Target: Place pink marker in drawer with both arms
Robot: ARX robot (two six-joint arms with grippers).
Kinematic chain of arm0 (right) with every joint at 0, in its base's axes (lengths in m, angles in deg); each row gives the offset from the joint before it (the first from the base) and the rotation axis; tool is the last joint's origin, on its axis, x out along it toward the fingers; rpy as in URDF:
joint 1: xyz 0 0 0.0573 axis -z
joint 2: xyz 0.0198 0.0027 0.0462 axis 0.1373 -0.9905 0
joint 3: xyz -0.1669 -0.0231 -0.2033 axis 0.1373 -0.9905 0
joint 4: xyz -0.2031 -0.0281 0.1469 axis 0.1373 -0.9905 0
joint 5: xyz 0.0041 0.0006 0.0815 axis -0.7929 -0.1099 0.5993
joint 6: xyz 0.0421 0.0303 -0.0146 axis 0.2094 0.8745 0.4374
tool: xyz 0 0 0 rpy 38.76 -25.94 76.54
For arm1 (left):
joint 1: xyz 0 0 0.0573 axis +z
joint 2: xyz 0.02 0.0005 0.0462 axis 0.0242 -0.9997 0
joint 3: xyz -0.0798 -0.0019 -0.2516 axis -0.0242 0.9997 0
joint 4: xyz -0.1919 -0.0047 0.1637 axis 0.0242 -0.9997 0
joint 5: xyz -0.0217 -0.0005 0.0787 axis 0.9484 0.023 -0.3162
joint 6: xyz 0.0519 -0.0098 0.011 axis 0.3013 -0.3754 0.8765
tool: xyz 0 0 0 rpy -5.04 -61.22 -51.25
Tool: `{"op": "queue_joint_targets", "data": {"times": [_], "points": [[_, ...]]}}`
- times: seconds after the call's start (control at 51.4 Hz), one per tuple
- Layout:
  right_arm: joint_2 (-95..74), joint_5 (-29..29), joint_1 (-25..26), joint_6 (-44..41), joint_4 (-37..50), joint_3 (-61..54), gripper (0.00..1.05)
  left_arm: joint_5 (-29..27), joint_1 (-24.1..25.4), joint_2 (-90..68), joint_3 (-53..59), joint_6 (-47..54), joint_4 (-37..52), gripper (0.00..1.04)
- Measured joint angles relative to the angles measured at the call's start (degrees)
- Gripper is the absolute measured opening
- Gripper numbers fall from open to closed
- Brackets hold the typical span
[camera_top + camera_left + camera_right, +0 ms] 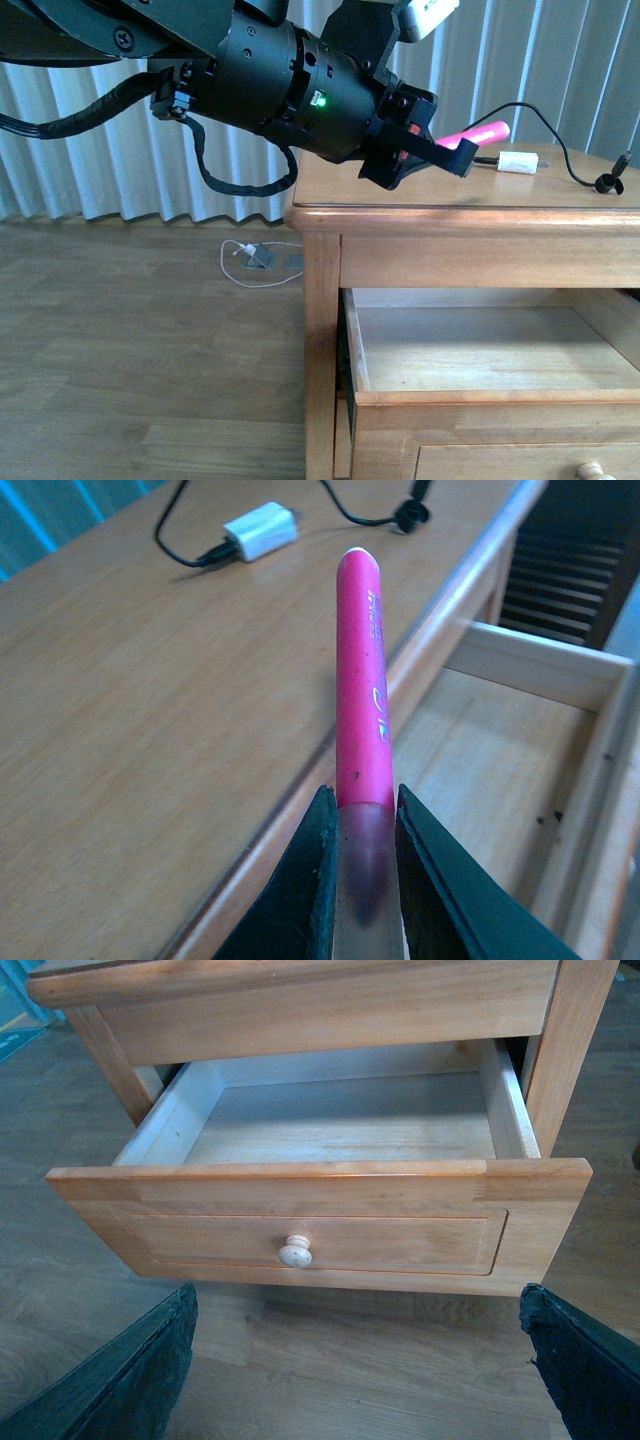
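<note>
Our right pincer (357, 1305) nearest: fingers spread wide, holding nothing, facing knob (295, 1251) of pulled-out drawer (320, 1170). Higher, our left pincer (362, 802) clamps pink marker (362, 680) by one end, held in air above cabinet top (150, 730), near front edge. Beyond we see white charger (260, 530), black cable (350, 510).

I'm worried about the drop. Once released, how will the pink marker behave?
The pink marker looks rigid and light, unlikely to bend. Its smooth round barrel, gripped only near one end by the left end effector, may slip. On the flat floor of the drawer it would likely roll.
</note>
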Motion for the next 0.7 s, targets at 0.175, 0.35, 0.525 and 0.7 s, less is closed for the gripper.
{"op": "queue_joint_targets", "data": {"times": [0.175, 0.35, 0.525, 0.7], "points": [[0.02, 0.00, 0.00, 0.00, 0.00, 0.00, 0.96, 4.72, -1.05, 0.90, 2.84, 3.76, -2.64, 0.14], [0.02, 0.00, 0.00, 0.00, 0.00, 0.00, 0.96, 5.70, -2.14, 0.61, 4.09, 5.18, -3.02, 0.14], [0.02, 0.00, 0.00, 0.00, 0.00, 0.00, 0.96, 4.61, -3.06, -1.92, 4.11, 6.08, -2.16, 0.14], [0.02, 0.00, 0.00, 0.00, 0.00, 0.00, 0.96, 3.65, -3.54, -6.01, 4.09, 6.21, -1.49, 0.14]]}}
